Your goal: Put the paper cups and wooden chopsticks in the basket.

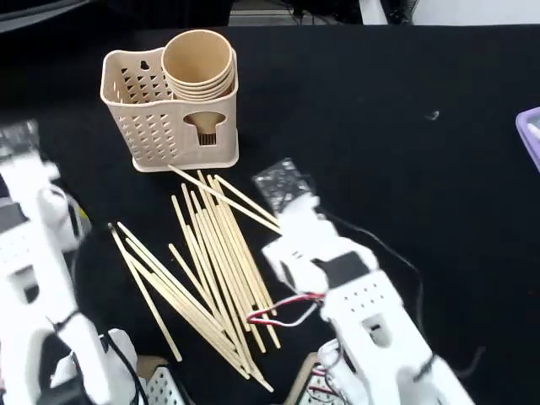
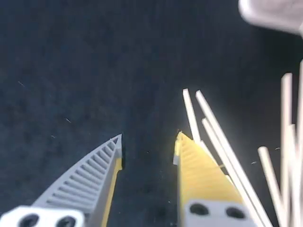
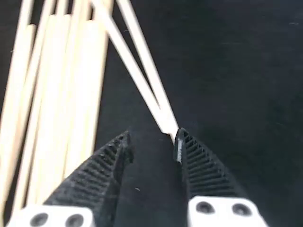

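A beige perforated basket (image 1: 143, 114) stands at the back left of the black table. A stack of paper cups (image 1: 199, 63) sits in its right compartment. Several wooden chopsticks (image 1: 211, 261) lie fanned out on the table in front of it. My right gripper (image 3: 152, 139) is open just above the table, and the near ends of two crossed chopsticks (image 3: 142, 80) lie by one fingertip. My left gripper (image 2: 147, 142) is also open over bare cloth, with the ends of a few chopsticks (image 2: 208, 123) beside its yellow finger (image 2: 199, 175). The right arm (image 1: 337, 270) reaches in from the front, just right of the pile.
The left arm (image 1: 38, 245) stands along the table's left side. A purple container's edge (image 1: 530, 135) shows at the far right. Open black table lies behind and to the right of the right arm.
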